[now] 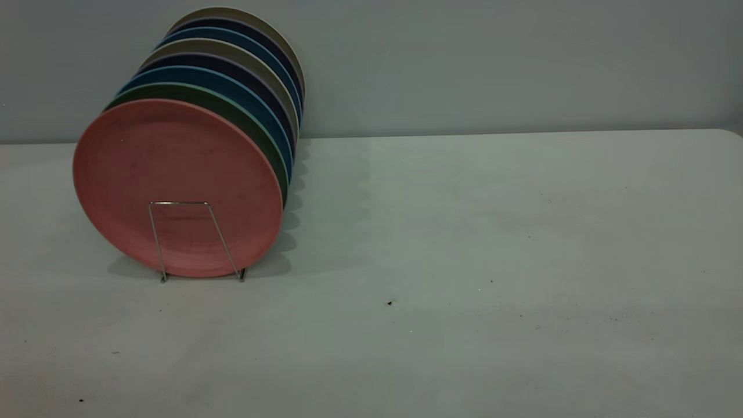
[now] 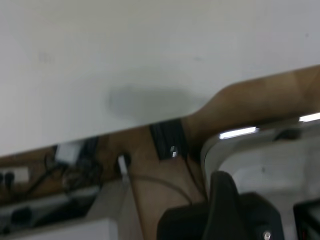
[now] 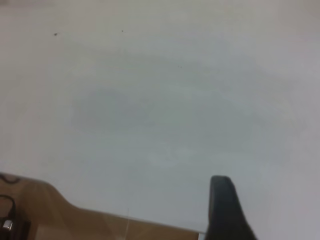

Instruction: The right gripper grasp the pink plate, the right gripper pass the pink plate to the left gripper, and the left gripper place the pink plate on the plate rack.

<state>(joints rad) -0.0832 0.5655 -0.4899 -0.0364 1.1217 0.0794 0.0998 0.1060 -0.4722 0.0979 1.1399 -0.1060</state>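
The pink plate (image 1: 174, 174) stands upright on edge at the front of the plate rack (image 1: 194, 241), behind the front wire loop. It leans against a row of several other plates behind it. Neither gripper shows in the exterior view. In the left wrist view, part of my left gripper (image 2: 235, 210) shows past the table's edge, with nothing seen in it. In the right wrist view, part of my right gripper (image 3: 225, 210) shows over bare table near its edge, with nothing seen in it.
Behind the pink plate stand green, blue, dark purple and tan plates (image 1: 244, 75). The grey table (image 1: 493, 261) runs wide to the right of the rack. Past the table edge, the left wrist view shows a brown floor, cables (image 2: 75, 165) and a metal frame (image 2: 240, 134).
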